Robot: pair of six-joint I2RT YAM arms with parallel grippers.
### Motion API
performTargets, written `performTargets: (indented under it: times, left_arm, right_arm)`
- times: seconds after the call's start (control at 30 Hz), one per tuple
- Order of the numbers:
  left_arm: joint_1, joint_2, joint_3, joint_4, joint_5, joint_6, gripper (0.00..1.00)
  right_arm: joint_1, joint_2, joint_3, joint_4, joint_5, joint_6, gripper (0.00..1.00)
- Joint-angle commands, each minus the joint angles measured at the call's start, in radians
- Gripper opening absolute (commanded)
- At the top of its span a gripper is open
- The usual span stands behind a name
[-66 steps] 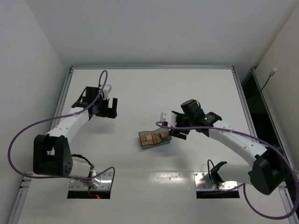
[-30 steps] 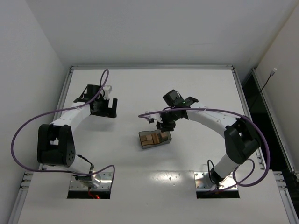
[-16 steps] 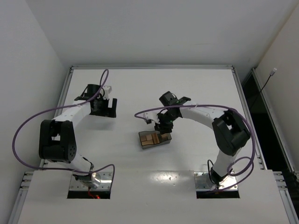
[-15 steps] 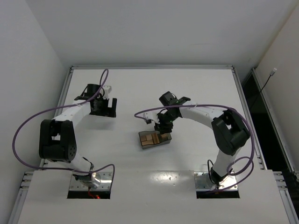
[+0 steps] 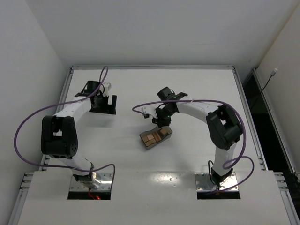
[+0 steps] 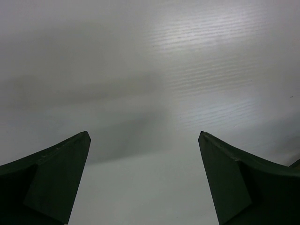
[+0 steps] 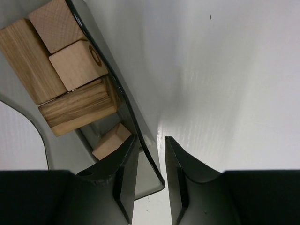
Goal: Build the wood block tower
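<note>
The right gripper (image 7: 150, 138) is clenched on the side wall of the translucent grey plastic bin (image 7: 123, 105), one finger inside and one outside. The light-brown wooden cube and brick blocks (image 7: 70, 70) lie loose inside the bin, at 6 o'clock from the fingers. In the top view the bin (image 5: 165, 137) sits tilted near the table centre. The left gripper (image 6: 144, 136) is released, jaws wide over the bare white table (image 6: 154, 61), at 10 o'clock from the bin.

Blocks (image 7: 70, 70) pale tan with fine grain, one darker with brown stripes. Bin (image 7: 150, 169) translucent smoky grey, dark rim. Surface (image 7: 225, 70) plain white. Left claw (image 6: 144, 136) black, right claw (image 7: 151, 140) black. Arms (image 5: 194, 108) white with black joints; cables (image 5: 15, 139) purple.
</note>
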Motion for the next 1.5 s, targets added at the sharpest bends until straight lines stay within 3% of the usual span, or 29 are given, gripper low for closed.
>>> performTargets:
  times: [0.0, 0.07, 0.17, 0.33, 0.63, 0.73, 0.83, 0.87, 1.07, 1.2, 1.47]
  left_arm:
    - [0.032, 0.003, 0.066, 0.002, -0.012, -0.003, 0.99]
    - [0.041, 0.003, 0.089, 0.002, -0.012, 0.009, 0.99]
    - [0.052, 0.012, 0.089, -0.007, -0.012, 0.009, 0.99]
    - [0.061, 0.021, 0.089, 0.002, -0.003, 0.009, 0.99]
    - [0.091, 0.021, 0.089, 0.002, 0.017, -0.011, 0.99]
    - [0.103, 0.021, 0.089, 0.011, -0.021, -0.069, 0.99]
    - [0.103, 0.03, 0.1, 0.011, -0.159, -0.146, 0.98]
    - [0.103, 0.031, 0.1, 0.011, -0.184, -0.155, 0.98]
    - [0.112, 0.04, 0.121, 0.002, -0.187, -0.165, 0.98]
    - [0.112, 0.04, 0.121, 0.002, -0.176, -0.145, 0.98]
    - [0.143, 0.04, 0.112, 0.002, -0.185, -0.145, 0.98]
  right_arm:
    - [-0.002, 0.01, 0.041, -0.013, -0.002, -0.022, 0.25]
    - [-0.011, -0.002, 0.029, -0.039, -0.002, -0.037, 0.25]
    - [-0.011, -0.022, 0.006, -0.066, -0.013, -0.06, 0.15]
    - [-0.011, -0.022, -0.014, -0.085, -0.013, -0.069, 0.08]
    - [-0.011, -0.013, -0.003, -0.095, 0.005, -0.042, 0.0]
    - [-0.011, -0.12, -0.087, 0.145, 0.068, 0.113, 0.0]
    - [0.018, -0.298, -0.254, 0.423, 0.337, 0.346, 0.0]
    - [0.029, -0.33, -0.283, 0.522, 0.426, 0.346, 0.0]
    - [0.061, -0.375, -0.35, 0.707, 0.745, 0.377, 0.0]
    - [0.105, -0.384, -0.409, 0.903, 0.937, 0.321, 0.0]
    - [0.266, -0.327, -0.583, 1.423, 1.249, -0.118, 0.0]
